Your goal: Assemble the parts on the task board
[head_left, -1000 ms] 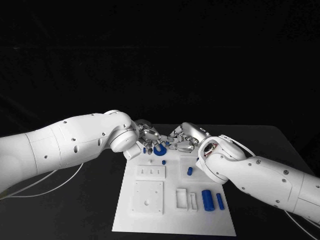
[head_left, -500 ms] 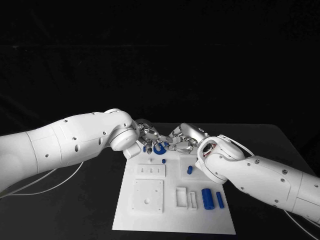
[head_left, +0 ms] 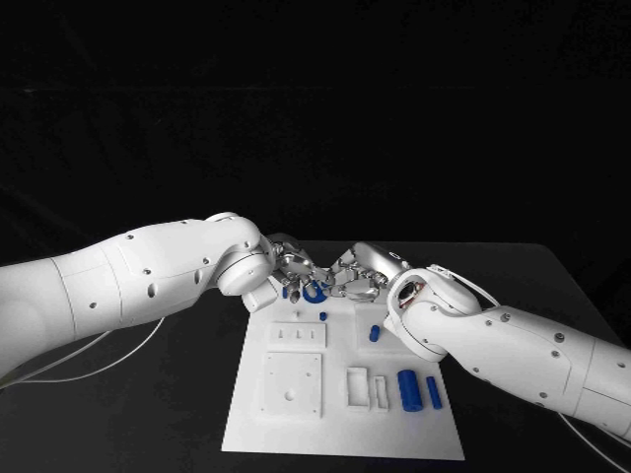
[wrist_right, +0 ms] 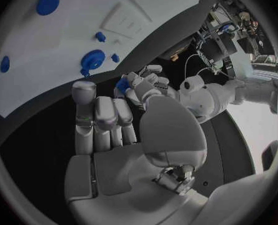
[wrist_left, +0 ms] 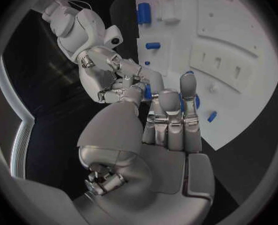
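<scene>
Left robot hand (head_left: 295, 271) pinching blue part (head_left: 315, 292), right robot hand (head_left: 356, 272) unclear (no writing legible)

Task board (head_left: 344, 434): white plate, centre of black table (head_left: 160, 414). Left hand (head_left: 290, 268) and right hand (head_left: 358, 272): meeting over the board's far edge around a blue part (head_left: 315, 292). Two blue cylinders (head_left: 419, 390): near right of board.

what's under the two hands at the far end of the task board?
A round blue part stands on the task board below the left hand and right hand. Their fingers cover any grip on it.
</scene>
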Controlling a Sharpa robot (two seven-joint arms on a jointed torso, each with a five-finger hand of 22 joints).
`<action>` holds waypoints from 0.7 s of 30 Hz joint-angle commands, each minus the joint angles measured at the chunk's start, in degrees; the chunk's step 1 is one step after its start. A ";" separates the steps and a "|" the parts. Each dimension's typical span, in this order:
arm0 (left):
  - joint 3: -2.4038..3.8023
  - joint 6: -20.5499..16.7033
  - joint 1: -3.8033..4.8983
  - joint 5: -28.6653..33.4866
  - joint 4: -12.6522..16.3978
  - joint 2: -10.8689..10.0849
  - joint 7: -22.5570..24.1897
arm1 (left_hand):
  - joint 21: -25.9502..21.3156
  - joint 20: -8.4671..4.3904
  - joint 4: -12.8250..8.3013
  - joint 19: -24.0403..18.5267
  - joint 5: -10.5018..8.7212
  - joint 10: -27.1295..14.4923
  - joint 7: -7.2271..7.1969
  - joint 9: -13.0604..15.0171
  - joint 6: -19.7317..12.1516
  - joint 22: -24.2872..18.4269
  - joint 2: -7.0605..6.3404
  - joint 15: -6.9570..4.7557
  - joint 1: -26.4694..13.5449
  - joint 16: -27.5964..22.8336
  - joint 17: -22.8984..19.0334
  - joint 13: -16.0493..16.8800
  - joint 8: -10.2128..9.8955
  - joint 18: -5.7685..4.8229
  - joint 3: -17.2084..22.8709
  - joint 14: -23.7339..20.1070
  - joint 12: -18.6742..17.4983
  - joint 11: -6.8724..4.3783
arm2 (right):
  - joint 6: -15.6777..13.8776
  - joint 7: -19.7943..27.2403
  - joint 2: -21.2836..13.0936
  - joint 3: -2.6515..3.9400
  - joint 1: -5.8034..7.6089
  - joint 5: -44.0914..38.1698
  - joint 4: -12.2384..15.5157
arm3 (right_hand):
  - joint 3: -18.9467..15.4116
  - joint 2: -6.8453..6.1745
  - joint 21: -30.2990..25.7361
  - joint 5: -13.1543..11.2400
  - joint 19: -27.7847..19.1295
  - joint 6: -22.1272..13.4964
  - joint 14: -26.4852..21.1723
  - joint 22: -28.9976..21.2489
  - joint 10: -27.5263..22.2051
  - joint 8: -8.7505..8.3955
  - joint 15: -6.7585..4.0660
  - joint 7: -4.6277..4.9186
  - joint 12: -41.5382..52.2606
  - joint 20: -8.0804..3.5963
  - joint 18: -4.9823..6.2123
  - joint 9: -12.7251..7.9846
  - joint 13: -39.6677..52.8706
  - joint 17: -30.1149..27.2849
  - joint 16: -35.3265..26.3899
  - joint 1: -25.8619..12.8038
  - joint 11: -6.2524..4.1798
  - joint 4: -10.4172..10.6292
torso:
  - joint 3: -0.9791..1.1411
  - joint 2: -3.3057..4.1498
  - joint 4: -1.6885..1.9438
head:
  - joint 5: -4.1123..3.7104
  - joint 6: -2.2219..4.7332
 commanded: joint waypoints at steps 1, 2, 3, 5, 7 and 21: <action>0.08 1.34 0.11 0.25 -0.04 0.31 1.19 | -0.40 -0.24 -1.95 0.25 -0.53 2.20 -0.67 9.46 0.69 0.53 1.21 -0.58 -0.45 -0.10 0.09 -0.07 0.16 -0.75 3.77 0.01 -0.23 -0.33 | 1.05 0.12 0.09 -0.04 -0.04 -0.68 -0.02 | 0.06 -0.29 0.09 -0.11 3.11 0.38 0.05 3.17 0.27 0.20 -0.48 0.02 0.03 -0.37 0.17 0.04 -0.04 -0.05 -0.09 0.05 -0.08 0.20 | 0.02 -0.02 -0.01 | 0.04 0.01; 0.07 1.31 0.10 0.29 -0.13 0.37 1.28 | -0.52 -0.23 -2.61 0.26 -1.34 2.22 -0.64 11.04 0.73 0.89 0.89 -0.58 -1.48 -0.07 0.10 -0.07 0.08 -0.71 6.75 0.01 -0.20 -0.27 | 1.08 0.13 0.10 -0.04 -0.05 -0.68 -0.02 | 0.06 -0.29 0.09 -0.11 3.11 0.38 0.05 3.17 0.27 0.20 -0.48 0.02 0.03 -0.37 0.17 0.04 -0.04 -0.05 -0.09 0.05 -0.08 0.20 | 0.01 -0.03 -0.01 | 0.05 0.02; 0.06 1.28 0.09 0.32 -0.19 0.41 1.35 | -0.59 -0.21 -2.99 0.25 -1.36 2.24 -0.62 12.11 0.83 1.18 0.60 -0.58 -2.32 -0.06 0.10 -0.03 0.02 -0.67 8.79 0.00 -0.10 -0.26 | 1.09 0.14 0.11 -0.05 -0.05 -0.68 -0.03 | 0.06 -0.29 0.09 -0.11 3.11 0.38 0.05 3.17 0.27 0.20 -0.48 0.02 0.03 -0.37 0.17 0.04 -0.04 -0.05 -0.09 0.05 -0.08 0.20 | 0.00 -0.01 -0.02 | 0.06 0.06; 0.03 1.19 0.08 0.35 -0.27 0.46 1.42 | -0.80 -0.21 -3.58 0.32 -1.25 2.24 -0.73 14.08 1.08 1.69 0.15 -0.57 -3.50 -0.10 0.06 0.02 0.03 -0.61 11.52 -0.02 0.00 -0.31 | 1.11 0.14 0.12 -0.06 -0.05 -0.68 -0.04 | 0.06 -0.29 0.09 -0.11 3.11 0.38 0.05 3.17 0.27 0.20 -0.48 0.02 0.03 -0.37 0.17 0.04 -0.04 -0.05 -0.09 0.05 -0.08 0.20 | 0.00 0.01 -0.03 | 0.06 0.05; -0.03 1.07 0.07 0.40 -0.34 0.48 1.52 | -1.49 -0.22 -4.01 0.50 -1.15 2.27 -0.87 18.15 1.00 2.73 -0.39 -0.60 -5.04 -0.11 0.01 0.12 -0.16 -0.62 14.17 0.00 0.21 -0.31 | 1.13 0.15 0.12 -0.07 -0.05 -0.68 -0.08 | -0.01 -0.30 0.00 -0.12 3.11 0.36 0.04 3.14 0.27 0.19 -0.48 0.02 0.00 -0.37 0.17 0.04 -0.05 -0.08 -0.12 0.05 -0.08 0.25 | 0.01 0.00 -0.04 | 0.09 0.04; -0.38 0.97 0.05 0.97 -0.19 0.07 1.61 | -3.34 -0.72 -3.64 1.58 -0.96 2.52 -1.96 21.52 4.23 5.17 -0.83 -1.16 -6.32 1.36 1.11 0.75 -0.09 -1.08 14.67 0.42 2.64 -0.68 | 0.93 0.20 -0.41 -0.13 -0.10 -0.68 -0.35 | -0.08 -0.32 -0.09 -0.14 3.10 0.34 0.03 3.10 0.25 0.19 -0.48 0.03 -0.03 -0.37 0.18 0.03 -0.07 -0.12 -0.15 0.05 -0.08 0.30 | 0.03 -0.02 -0.08 | 0.12 0.06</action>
